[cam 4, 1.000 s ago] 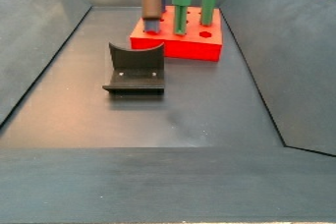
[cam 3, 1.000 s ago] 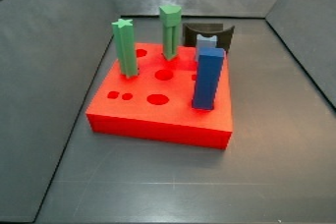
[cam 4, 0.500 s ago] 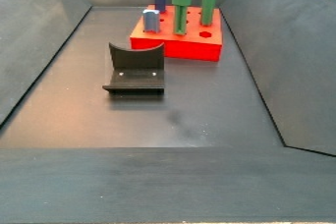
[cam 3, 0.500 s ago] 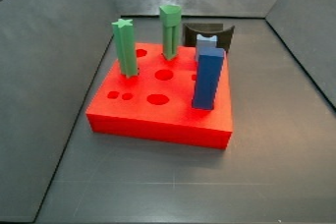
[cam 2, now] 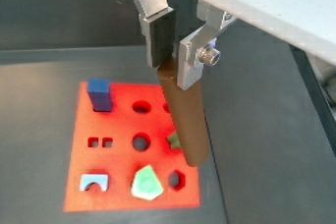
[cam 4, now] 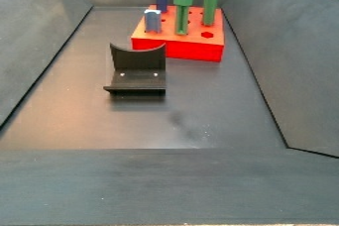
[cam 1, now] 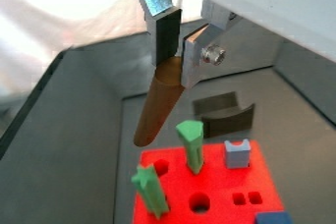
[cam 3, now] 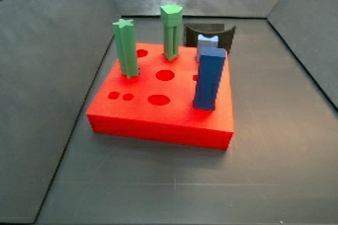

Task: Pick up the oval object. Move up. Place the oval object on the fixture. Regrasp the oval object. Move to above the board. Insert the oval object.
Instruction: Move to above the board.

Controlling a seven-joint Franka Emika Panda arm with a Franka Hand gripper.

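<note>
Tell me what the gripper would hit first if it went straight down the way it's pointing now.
The gripper holds the oval object, hanging above the board. The peg's tip would probably meet the board's top first, though depth is unclear.

Soft, even light is cast from above in both side views; faint shadows are seen beside the board [cam 3: 161, 96]. The gripper [cam 1: 182, 39], high above it, is sharp in both wrist views, and pale glare is shown at the edges

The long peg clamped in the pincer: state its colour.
Brown; the long oval peg shows best in a wrist view, held in the pincer.
</note>
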